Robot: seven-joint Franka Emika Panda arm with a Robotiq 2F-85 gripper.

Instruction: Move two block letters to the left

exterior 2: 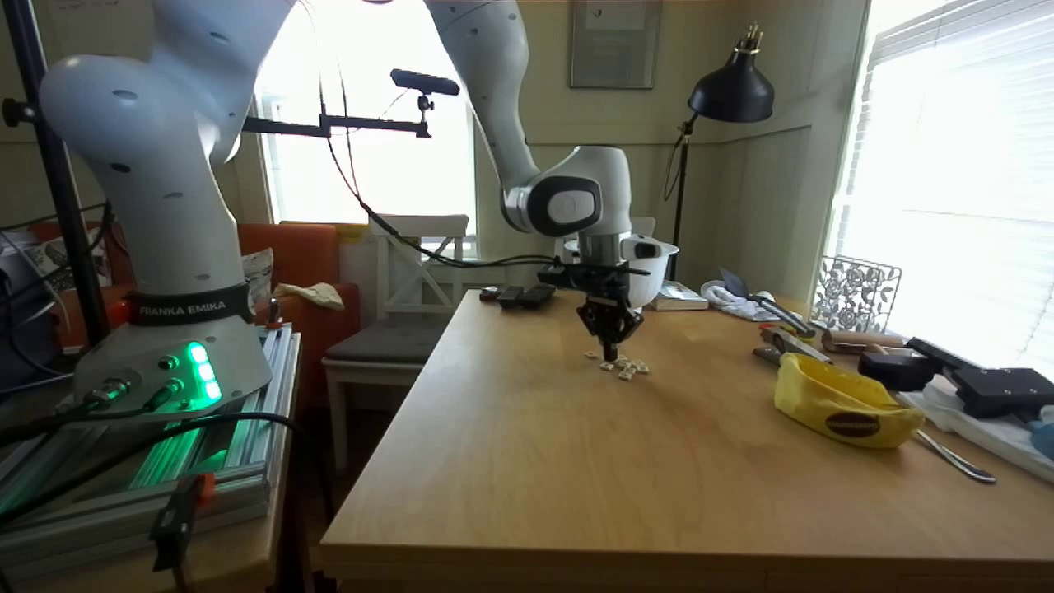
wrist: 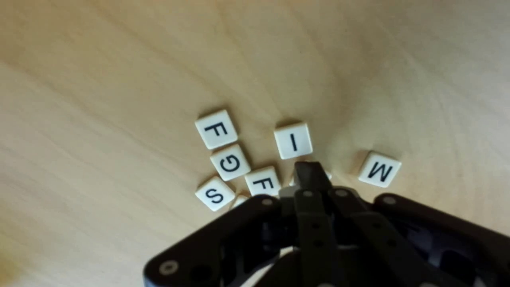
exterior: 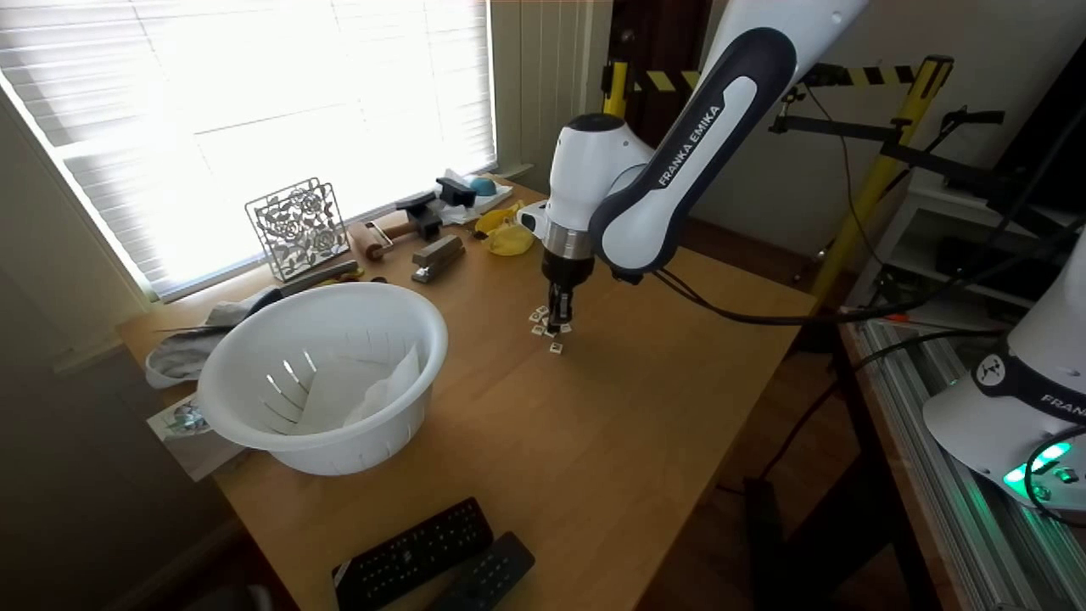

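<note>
Several small white letter tiles lie in a loose cluster on the wooden table, under my gripper; they show in both exterior views, as tiles [exterior: 556,348] and tiles [exterior 2: 627,372]. In the wrist view an I tile [wrist: 293,140] lies just beyond my fingertips. An M tile [wrist: 379,169] lies apart on the right. Two F tiles [wrist: 216,129] [wrist: 263,181], a G tile [wrist: 230,162] and an S tile [wrist: 215,193] lie on the left. My gripper [wrist: 312,175] is shut, with nothing seen between its fingers, low over the tiles. It partly hides two tiles.
A large white bowl [exterior: 356,454] stands on the table, with black remote controls [exterior: 416,552] near the table edge. A yellow object [exterior 2: 840,403], a stapler [exterior: 438,257], a rolling pin [exterior: 373,239] and a metal holder [exterior: 299,225] are along the window side.
</note>
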